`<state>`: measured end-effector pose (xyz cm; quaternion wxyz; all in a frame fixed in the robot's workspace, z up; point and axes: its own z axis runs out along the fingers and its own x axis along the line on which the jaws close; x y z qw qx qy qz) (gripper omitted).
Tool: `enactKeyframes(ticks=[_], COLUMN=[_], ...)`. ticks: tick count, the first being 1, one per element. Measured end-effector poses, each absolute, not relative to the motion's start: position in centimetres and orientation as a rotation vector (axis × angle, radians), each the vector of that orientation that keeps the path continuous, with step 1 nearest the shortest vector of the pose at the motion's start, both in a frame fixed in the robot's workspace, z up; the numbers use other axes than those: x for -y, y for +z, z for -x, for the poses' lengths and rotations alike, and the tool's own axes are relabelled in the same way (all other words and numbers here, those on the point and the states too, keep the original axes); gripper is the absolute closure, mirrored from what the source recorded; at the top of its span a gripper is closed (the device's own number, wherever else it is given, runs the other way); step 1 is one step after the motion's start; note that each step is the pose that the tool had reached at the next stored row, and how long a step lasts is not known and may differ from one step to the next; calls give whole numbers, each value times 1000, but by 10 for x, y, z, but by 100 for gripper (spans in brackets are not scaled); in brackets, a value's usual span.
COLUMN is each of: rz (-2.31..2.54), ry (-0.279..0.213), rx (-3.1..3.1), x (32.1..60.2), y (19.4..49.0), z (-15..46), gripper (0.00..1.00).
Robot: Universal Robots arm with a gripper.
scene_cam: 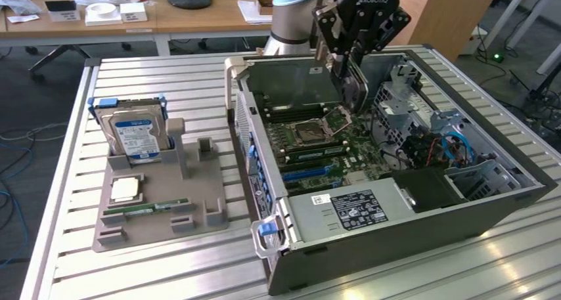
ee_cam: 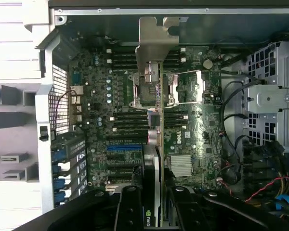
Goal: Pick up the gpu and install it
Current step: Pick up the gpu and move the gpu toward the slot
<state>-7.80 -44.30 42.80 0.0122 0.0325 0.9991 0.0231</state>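
Since the gpu (scene_cam: 353,86) hangs edge-on from the claw (scene_cam: 351,47), we take the pick-up half of the job as done: the claw is clamped on the card, one finger (ee_cam: 130,211) on each flat face, and in the wrist view the thin black edge of the gpu (ee_cam: 151,192) runs straight out from between them to its silver bracket (ee_cam: 156,38) at the end farthest from the claw (ee_cam: 154,204). Directly beneath the claw lies the motherboard (scene_cam: 337,142) inside the open computer case (scene_cam: 491,201), and the card's far end sits over the region of the processor socket (ee_cam: 147,91). As far as we can judge, the card is apart from the board, not touching it, and it is held level lengthwise, with its connector edge turned toward the board. The blue slots (ee_cam: 125,148) lie off to one side of the card's line and look unfilled, so we judge the install itself as not yet done. Outside the case, well apart from the claw, the grey holder tray (scene_cam: 210,218) carries the hard drive (scene_cam: 136,136) upright, with the memory stick (scene_cam: 144,209) and a square processor chip (scene_cam: 125,190) lying flat.
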Motion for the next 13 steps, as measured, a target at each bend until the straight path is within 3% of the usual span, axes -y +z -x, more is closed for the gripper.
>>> enactKeyframes(ticks=[13], rz=[-101], ry=[72], rx=[-3115], x=[443], y=[428], z=[54], gripper=[73])
